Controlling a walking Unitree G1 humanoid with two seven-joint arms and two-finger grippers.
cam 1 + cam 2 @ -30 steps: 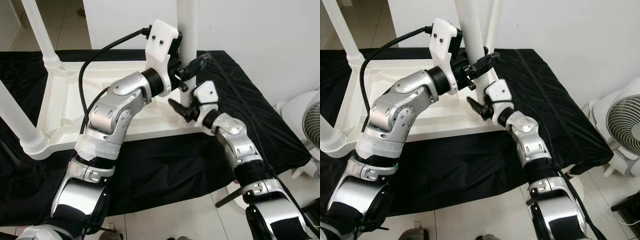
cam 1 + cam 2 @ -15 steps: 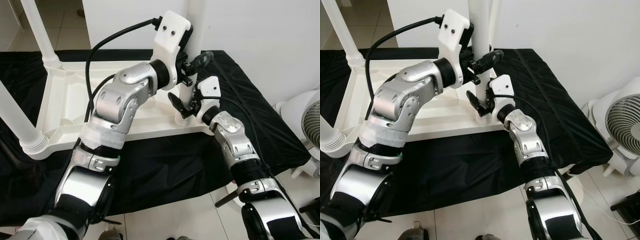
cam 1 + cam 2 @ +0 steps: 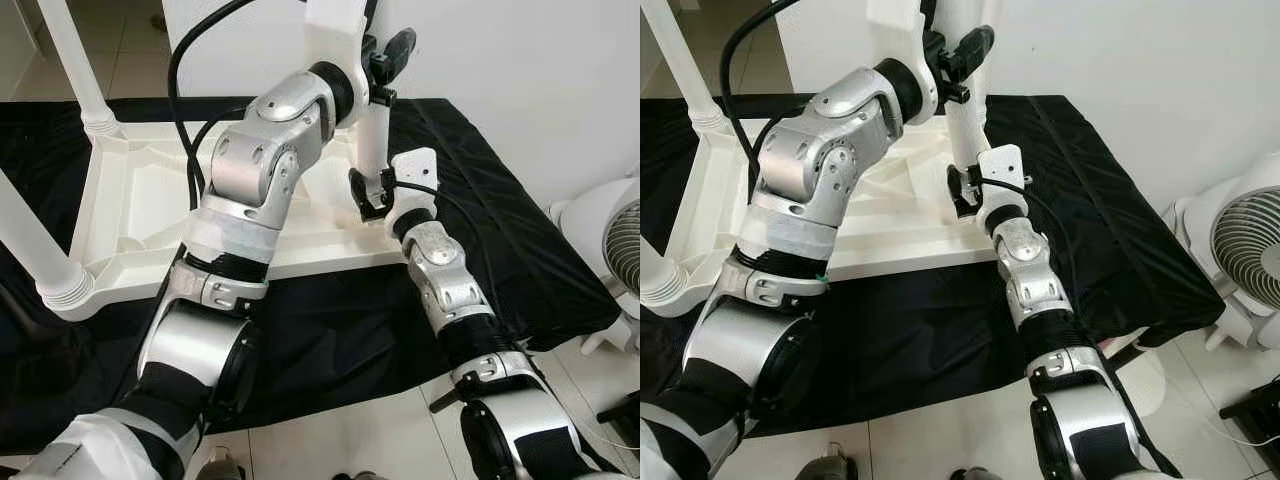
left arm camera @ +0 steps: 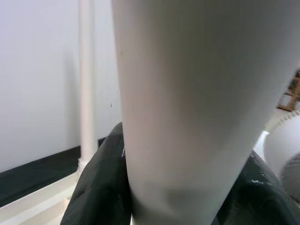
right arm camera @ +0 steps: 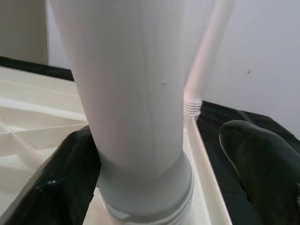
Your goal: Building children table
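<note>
The white plastic children's table (image 3: 140,220) lies upside down on a black cloth, its legs pointing up. The near right leg (image 3: 372,130) stands in its corner socket, its threaded base (image 5: 145,206) at the socket. My left gripper (image 3: 385,52) is shut on this leg high up; in the left wrist view its dark fingers (image 4: 93,187) press both sides. My right gripper (image 3: 372,195) straddles the same leg just above the base, open: one finger (image 5: 51,187) touches the leg and the other finger (image 5: 262,168) stands a little apart.
Three more legs stand up: far left leg (image 3: 75,60), near left leg (image 3: 30,240) and far right leg (image 5: 206,61). A white wall rises right behind the table. A white fan (image 3: 620,240) stands on the floor to the right, past the cloth's edge (image 3: 560,330).
My left gripper has slid higher up the near right leg. My right gripper has turned about the leg, still straddling it above the base.
</note>
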